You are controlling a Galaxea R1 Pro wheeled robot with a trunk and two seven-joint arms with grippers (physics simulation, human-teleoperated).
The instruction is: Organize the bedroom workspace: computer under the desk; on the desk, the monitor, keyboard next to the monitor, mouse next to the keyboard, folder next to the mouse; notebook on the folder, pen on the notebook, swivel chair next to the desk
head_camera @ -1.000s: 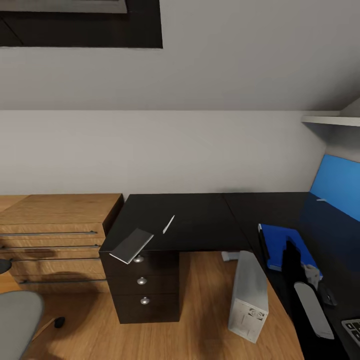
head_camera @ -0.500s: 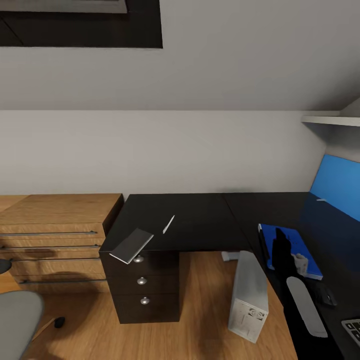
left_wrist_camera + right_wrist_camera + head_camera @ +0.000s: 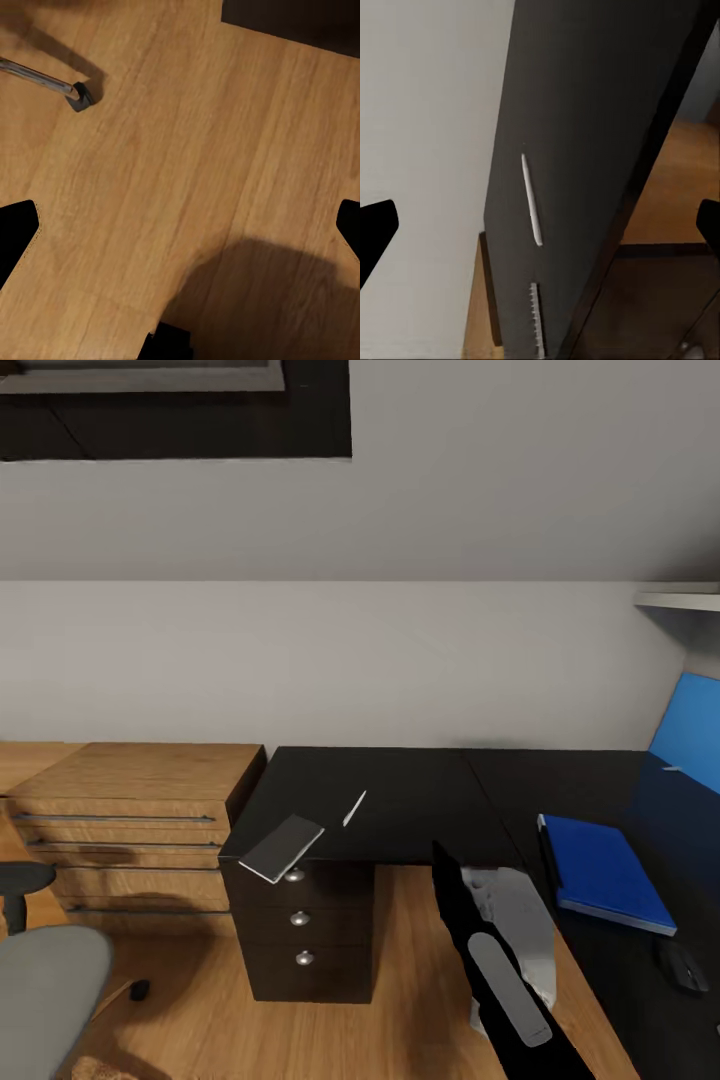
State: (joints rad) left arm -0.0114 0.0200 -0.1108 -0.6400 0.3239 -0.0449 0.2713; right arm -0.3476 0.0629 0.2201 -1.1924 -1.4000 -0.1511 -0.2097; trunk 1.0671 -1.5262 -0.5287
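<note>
Head view | blue folder [image 3: 603, 871] on desk [image 3: 420, 800] | no legible writing

A pale grey wall [image 3: 400, 650] runs behind the furniture, with a dark framed panel [image 3: 180, 410] high up at the left. A wooden chest of drawers [image 3: 130, 820] with long metal handles stands just beside a black drawer unit [image 3: 305, 930] with three round knobs. The floor [image 3: 400, 1000] is warm wood planks. A white shelf [image 3: 685, 600] juts from the right.
</note>
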